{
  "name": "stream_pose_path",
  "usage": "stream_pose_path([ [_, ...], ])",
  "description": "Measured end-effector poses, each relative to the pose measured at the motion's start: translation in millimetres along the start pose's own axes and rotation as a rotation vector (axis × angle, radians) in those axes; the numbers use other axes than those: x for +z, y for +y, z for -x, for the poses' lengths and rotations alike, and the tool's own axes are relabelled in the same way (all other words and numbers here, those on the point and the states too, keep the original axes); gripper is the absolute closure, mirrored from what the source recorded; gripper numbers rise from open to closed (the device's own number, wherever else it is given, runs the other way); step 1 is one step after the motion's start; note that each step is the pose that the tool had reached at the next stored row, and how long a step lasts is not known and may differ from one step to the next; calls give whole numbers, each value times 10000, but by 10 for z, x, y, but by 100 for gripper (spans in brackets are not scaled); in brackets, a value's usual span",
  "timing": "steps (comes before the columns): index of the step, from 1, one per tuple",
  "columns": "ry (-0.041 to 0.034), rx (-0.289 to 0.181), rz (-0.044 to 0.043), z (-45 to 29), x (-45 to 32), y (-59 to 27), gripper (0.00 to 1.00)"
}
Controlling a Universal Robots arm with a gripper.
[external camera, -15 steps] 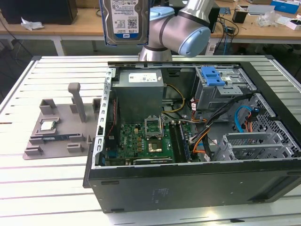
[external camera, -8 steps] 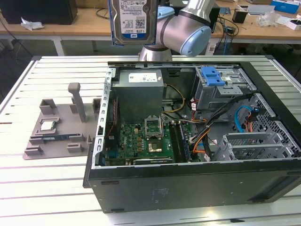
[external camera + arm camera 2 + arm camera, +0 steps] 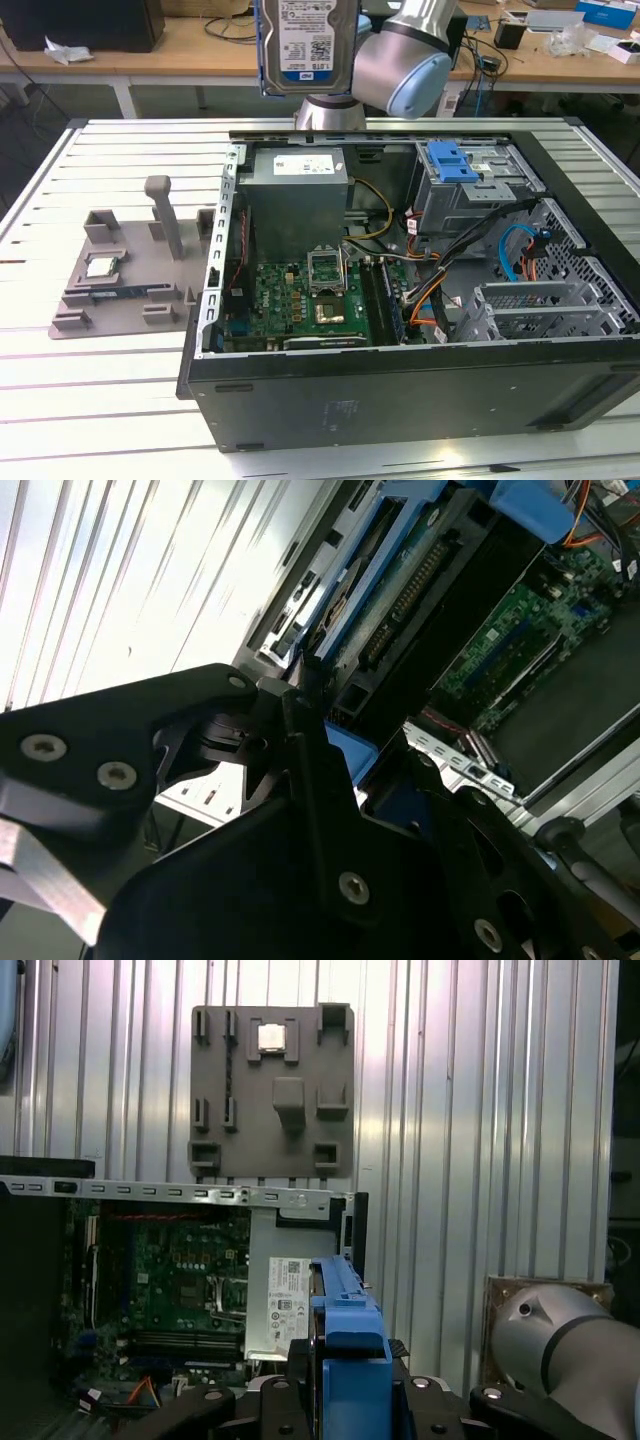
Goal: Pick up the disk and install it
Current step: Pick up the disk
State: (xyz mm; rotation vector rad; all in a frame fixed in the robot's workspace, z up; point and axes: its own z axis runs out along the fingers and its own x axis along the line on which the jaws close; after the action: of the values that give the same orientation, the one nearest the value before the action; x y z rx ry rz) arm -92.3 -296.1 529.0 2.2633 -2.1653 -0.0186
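Weight, I judge, is real in the rectangular silver-grey metal disk [image 3: 303, 45], rigid yet shock-sensitive, so my pincer [image 3: 350, 1395] clenches its blue plastic carrier frame [image 3: 345, 1300] by the edges.

Slatted white table [image 3: 100, 400], wooden benches [image 3: 190, 50] behind, bright glare on slats

Open computer case [image 3: 400, 400], grey fixture tray [image 3: 110, 318] beside it, slatted table [image 3: 80, 400]
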Motion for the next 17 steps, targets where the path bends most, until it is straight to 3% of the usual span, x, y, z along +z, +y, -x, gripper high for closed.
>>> stream_pose_path([
  [11,1,0,0,-12,-4,-281,63],
  [17,0,0,-1,-25,-5,-369,63],
])
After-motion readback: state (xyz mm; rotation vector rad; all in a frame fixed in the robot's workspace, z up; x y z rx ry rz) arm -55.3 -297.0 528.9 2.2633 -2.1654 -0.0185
